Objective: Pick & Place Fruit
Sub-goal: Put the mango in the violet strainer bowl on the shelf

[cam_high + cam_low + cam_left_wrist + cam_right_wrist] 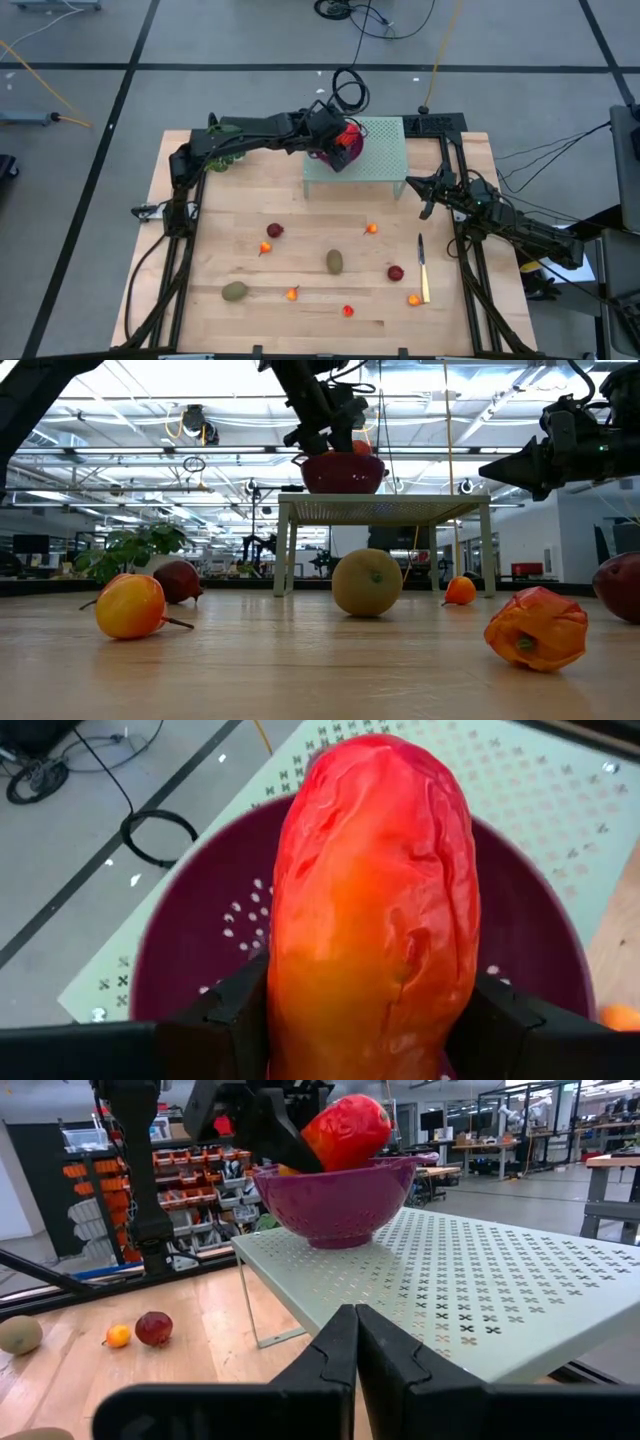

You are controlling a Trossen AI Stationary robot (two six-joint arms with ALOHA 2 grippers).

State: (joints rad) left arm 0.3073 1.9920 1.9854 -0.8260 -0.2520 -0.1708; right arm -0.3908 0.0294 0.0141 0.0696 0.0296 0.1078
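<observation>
Over the purple bowl [343,150] on the pale green perforated stand [385,150], I see my left tool [365,1020] pinching the big orange-red fruit [375,890], its end inside the bowl's rim. My right tool [355,1345] waits beside the stand, fingers pressed together, holding nothing. On the tabletop [230,200] lie two kiwi-like ovals [334,261], dark red balls [275,231], tiny orange pieces [371,229] and a yellow-handled knife [423,268]. A leafy sprig [225,160] sits under the left arm.

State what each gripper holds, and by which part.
The left gripper holds the orange-red fruit by its yellower end, over the purple colander. The right gripper is shut, holding nothing.
</observation>
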